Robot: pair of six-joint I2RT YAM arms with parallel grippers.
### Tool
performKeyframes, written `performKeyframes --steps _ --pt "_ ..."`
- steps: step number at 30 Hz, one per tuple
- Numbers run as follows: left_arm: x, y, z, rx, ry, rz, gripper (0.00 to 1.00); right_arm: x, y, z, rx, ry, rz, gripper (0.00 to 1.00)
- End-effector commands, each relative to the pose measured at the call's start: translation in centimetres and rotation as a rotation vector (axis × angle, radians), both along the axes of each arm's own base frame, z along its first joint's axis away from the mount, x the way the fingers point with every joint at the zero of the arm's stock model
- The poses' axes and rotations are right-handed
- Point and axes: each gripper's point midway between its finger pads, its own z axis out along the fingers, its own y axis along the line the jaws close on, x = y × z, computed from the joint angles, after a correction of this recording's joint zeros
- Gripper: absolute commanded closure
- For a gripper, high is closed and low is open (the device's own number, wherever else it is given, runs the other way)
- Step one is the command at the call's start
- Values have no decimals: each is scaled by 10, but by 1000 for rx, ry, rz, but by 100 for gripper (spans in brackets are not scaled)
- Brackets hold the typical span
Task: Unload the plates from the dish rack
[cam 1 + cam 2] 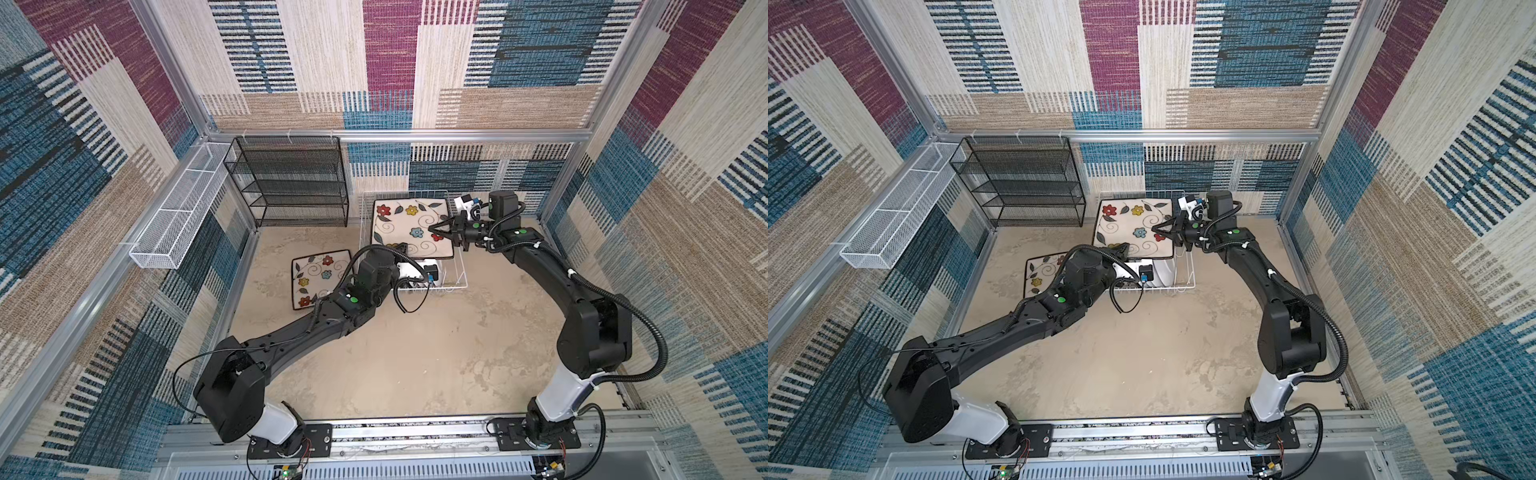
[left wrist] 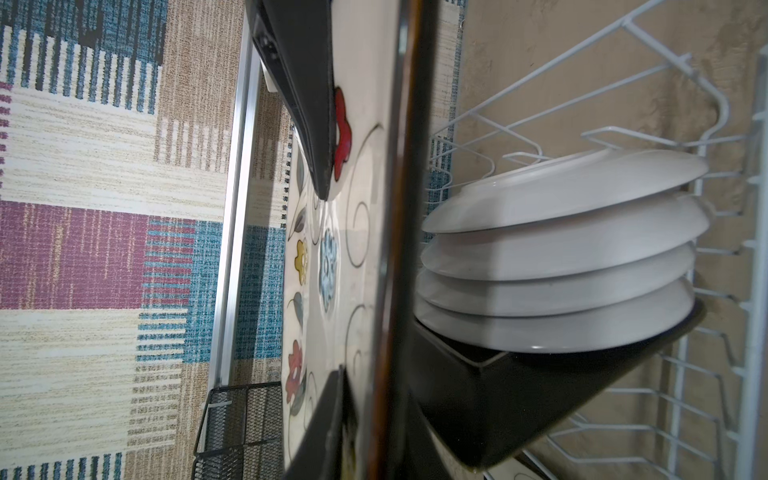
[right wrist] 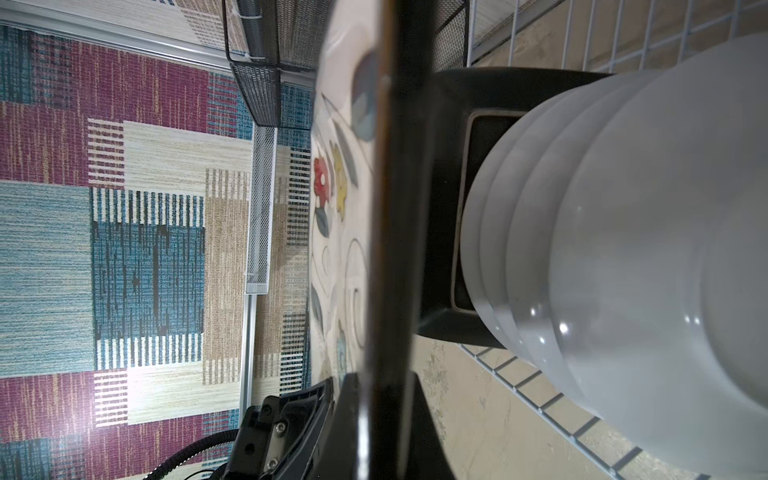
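Now, flowered plate pinched by left tool, right tool

You have a black mesh shelf unit standing at the far left of the sandy, mottled bench. Just beside it, a long narrow white mesh basket runs along the left wall. Patchwork walls in blue, plum and beige, edged with aluminium rails, surround you.
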Motion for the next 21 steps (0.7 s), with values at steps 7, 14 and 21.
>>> performKeyframes --steps 7,14,21 --pt "-4 1 36 -208 -19 4 49 23 -19 68 39 -302 -33 100" --pt "-12 5 31 -271 49 9 43 46 -32 94 44 -352 -121 100" --pt "-32 15 71 -524 151 -11 22 57 -49 107 -26 -422 -225 100"
